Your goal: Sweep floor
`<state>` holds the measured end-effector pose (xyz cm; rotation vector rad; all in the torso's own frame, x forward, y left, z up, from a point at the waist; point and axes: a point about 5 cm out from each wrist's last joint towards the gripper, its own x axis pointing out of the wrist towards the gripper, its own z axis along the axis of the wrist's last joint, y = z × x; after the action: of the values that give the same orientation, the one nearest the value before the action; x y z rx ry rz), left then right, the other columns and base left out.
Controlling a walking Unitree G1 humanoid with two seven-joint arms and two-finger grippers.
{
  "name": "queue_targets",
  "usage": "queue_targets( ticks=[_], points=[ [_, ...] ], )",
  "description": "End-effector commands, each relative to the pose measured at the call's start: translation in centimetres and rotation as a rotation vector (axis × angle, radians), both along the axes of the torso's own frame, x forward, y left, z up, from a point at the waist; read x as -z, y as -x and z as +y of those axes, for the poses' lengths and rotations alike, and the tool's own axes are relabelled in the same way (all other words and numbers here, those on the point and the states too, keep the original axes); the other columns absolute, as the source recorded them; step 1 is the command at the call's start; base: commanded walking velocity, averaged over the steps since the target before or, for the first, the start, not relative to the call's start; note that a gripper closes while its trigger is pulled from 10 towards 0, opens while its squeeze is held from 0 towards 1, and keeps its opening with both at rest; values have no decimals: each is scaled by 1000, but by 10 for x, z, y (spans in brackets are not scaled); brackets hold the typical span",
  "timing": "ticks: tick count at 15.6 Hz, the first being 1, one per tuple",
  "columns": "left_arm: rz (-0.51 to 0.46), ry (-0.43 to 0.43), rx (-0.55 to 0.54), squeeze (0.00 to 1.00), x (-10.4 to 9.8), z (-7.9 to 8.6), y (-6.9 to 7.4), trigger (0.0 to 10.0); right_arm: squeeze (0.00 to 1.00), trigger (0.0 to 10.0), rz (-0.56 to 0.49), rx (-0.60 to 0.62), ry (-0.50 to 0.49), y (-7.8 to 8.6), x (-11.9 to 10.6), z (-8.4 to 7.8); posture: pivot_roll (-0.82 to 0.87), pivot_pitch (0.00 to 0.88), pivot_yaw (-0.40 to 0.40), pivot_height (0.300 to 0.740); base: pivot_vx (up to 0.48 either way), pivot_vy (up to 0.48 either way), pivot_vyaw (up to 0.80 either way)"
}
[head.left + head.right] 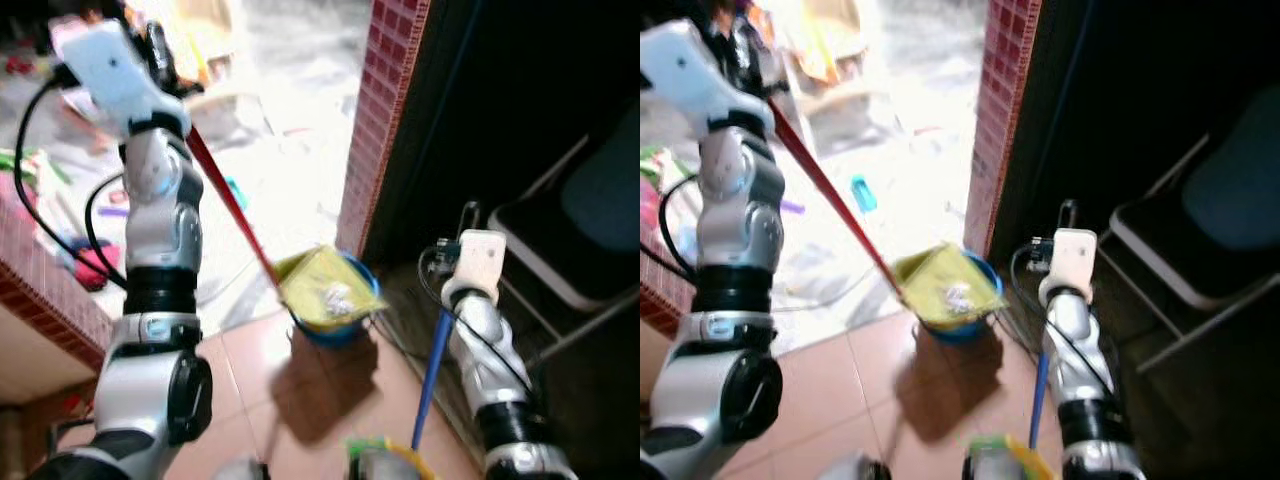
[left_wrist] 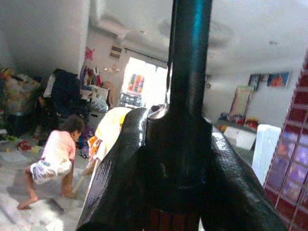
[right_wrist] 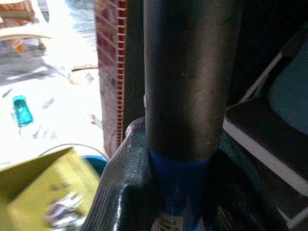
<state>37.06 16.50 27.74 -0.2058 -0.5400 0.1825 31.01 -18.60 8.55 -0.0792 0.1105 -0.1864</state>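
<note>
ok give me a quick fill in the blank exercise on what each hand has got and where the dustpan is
1. The left hand is shut on a handle whose shaft below the hand is ____ in colour.
2. The right hand is shut on a ____ handle.
3. The yellow dustpan sits over a blue ____.
4. Inside the dustpan lies a small clump of ____ debris.

Missing words: red; blue; bucket; white
</note>
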Motion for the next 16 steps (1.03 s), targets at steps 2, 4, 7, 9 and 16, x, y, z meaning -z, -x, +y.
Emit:
queue_targets(
  ticks=[2,4,7,9,16],
  points=[
    [-104,-48,5,0,-18,-11,5,10000,0,10000,-29,18,0,-2,-7,-6,-121,35,-2,740,0,0,0],
    [-99,-62,19,0,-15,-15,5,10000,0,10000,-28,17,-1,-2,-7,-6,-121,35,-2,740,0,0,0],
    [-112,-130,32,0,-11,-25,8,10000,0,10000,-29,18,-2,-2,-7,-6,-119,39,-4,740,0,0,0],
    [-123,-190,31,0,-6,-33,11,10000,0,10000,-29,19,-1,-3,-7,-6,-122,38,-6,740,0,0,0],
    [-140,-263,57,0,1,-45,13,10000,0,10000,-28,20,0,-4,-7,-7,-122,36,-7,740,0,0,0]
  ],
)
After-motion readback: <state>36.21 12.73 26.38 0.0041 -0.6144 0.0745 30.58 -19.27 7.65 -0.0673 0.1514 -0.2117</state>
